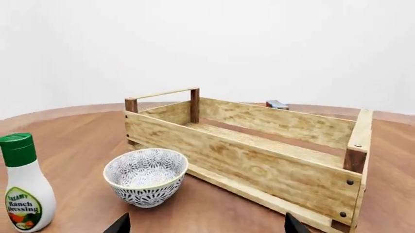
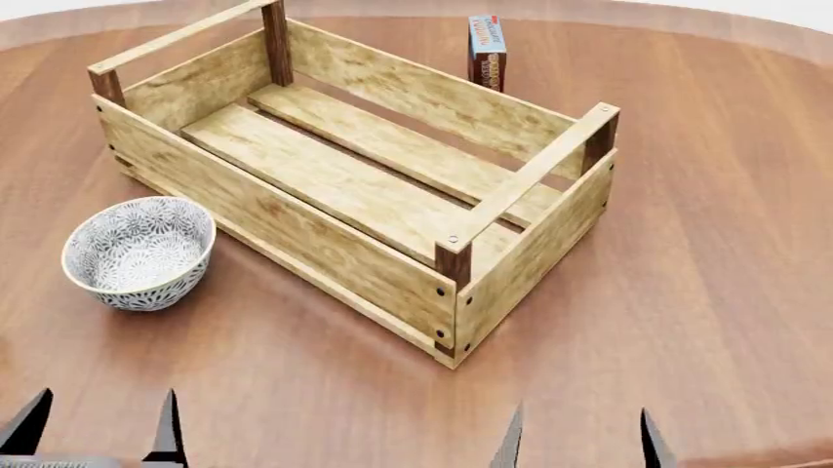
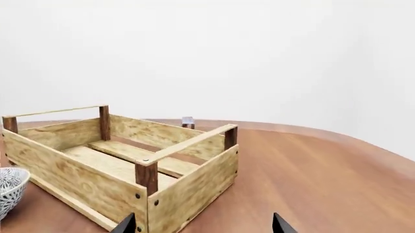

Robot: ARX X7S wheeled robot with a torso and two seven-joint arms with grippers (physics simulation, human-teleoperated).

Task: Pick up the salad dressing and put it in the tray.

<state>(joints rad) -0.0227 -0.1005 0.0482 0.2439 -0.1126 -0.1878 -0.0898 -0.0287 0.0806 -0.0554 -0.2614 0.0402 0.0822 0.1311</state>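
Observation:
The salad dressing [image 1: 23, 187] is a whitish bottle with a green cap and a green-and-red label. It stands upright on the table in the left wrist view, beside the bowl; it is out of the head view. The tray [image 2: 351, 175] is a light-wood slatted crate with dark corner posts, empty, at the table's middle; it also shows in the left wrist view [image 1: 259, 145] and the right wrist view [image 3: 116, 165]. My left gripper [image 2: 94, 429] is open and empty near the table's front left. My right gripper [image 2: 579, 439] is open and empty in front of the tray's near corner.
A patterned grey-white bowl [image 2: 139, 252] sits left of the tray, also in the left wrist view [image 1: 146, 175]. A small red-and-blue carton box [image 2: 487, 51] stands behind the tray. The round wooden table [image 2: 703, 244] extends to the right.

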